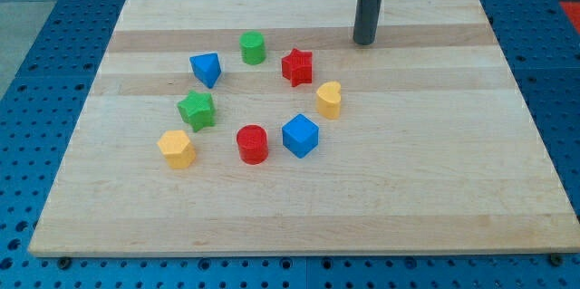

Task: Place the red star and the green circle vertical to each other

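Observation:
The red star (297,66) lies right of the green circle (253,48), which sits slightly nearer the view's top. The two stand about a block's width apart. My tip (364,42) rests on the board up and to the right of the red star, with a clear gap between them. It touches no block.
The other blocks form a ring on the wooden board (435,162): a blue triangle (207,69), a green star (197,110), a yellow hexagon (176,149), a red circle (253,143), a blue cube (300,135) and a yellow heart (329,100).

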You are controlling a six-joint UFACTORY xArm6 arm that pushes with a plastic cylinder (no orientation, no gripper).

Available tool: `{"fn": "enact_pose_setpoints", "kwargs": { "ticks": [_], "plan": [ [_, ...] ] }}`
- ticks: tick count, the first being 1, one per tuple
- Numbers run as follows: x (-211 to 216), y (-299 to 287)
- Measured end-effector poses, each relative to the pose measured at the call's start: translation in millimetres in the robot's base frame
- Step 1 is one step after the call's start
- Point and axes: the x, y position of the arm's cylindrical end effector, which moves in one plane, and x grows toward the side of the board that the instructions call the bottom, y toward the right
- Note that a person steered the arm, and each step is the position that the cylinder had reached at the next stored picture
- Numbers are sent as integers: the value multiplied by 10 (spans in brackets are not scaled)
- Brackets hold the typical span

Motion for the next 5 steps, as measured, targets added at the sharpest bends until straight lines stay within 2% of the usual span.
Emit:
{"fn": "enact_pose_setpoints", "kwargs": {
  "ticks": [1,3,4,5],
  "plan": [
    [31,-4],
    [699,21],
    [700,-25],
    [745,-579]
  ]
}}
